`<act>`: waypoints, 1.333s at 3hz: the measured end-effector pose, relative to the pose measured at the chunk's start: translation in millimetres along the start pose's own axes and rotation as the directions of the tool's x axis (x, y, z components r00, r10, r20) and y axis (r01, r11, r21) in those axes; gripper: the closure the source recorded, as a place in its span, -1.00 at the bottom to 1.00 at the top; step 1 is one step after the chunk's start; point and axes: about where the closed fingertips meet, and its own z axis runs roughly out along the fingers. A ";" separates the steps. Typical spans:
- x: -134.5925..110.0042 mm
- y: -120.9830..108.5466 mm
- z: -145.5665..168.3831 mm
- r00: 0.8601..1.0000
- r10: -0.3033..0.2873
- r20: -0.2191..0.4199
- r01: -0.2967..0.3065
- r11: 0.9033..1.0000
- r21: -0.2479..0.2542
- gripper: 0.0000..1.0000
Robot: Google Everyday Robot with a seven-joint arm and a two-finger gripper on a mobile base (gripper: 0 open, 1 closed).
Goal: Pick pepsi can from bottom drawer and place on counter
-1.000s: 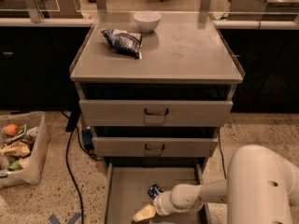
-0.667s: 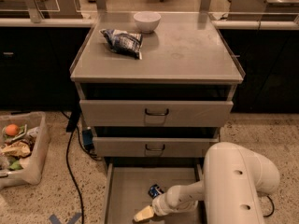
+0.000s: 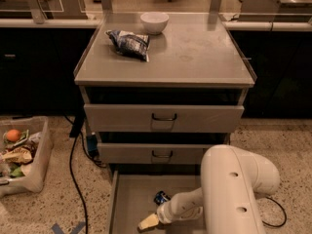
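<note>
Camera view looks down on a grey cabinet of 3 drawers. Its bottom drawer is pulled out, and the pepsi can lies on the drawer floor near the middle, dark blue and partly hidden by the arm. The white arm comes in from the right. Its gripper sits low inside the same drawer, pale tip pointing left. The can is just behind the wrist, not at the tip. Whether the gripper is open or closed cannot be told. On the counter a snack bag lies at the left and a white bowl stands at the back. A bin of scraps stands on the floor at the left.
</note>
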 end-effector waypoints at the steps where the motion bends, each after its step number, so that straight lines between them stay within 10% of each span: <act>1: -0.4 0.1 -0.2 1.000 0.000 0.000 0.000 1.000 0.000 -1.00; 2: -32.2 -18.6 -23.8 0.999 -0.015 0.050 0.011 0.997 0.079 -1.00; 4: -58.3 -104.4 -35.8 0.998 0.025 0.051 -0.039 0.953 0.299 -1.00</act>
